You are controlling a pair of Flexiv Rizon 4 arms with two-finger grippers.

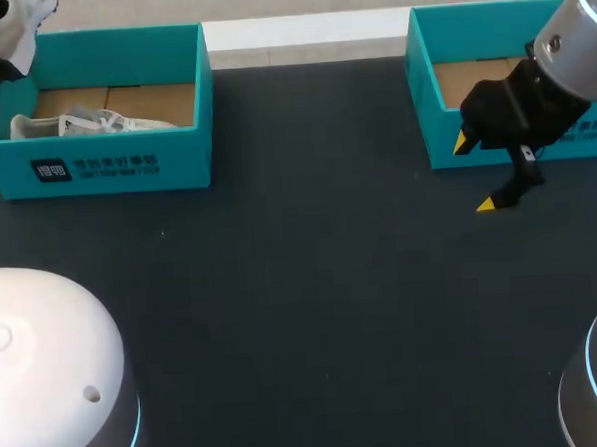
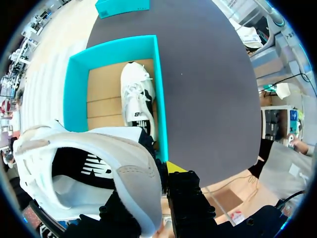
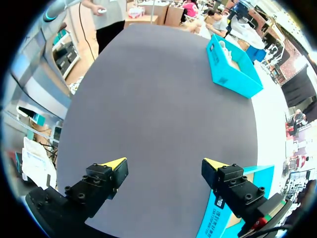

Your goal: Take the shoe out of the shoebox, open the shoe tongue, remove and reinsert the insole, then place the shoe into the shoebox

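We are holding the white shoe aloft over the left shoebox, our left gripper pinching its padded upper rim. It is looking light and floppy, so we are judging the firmer heel or sole edge the safer hold. Our right gripper is hanging spread over the table.

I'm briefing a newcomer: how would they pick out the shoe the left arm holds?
Find the teal shoebox at the far left of the table. Above it the left gripper holds a white shoe in the air; the other white shoe lies inside the box.
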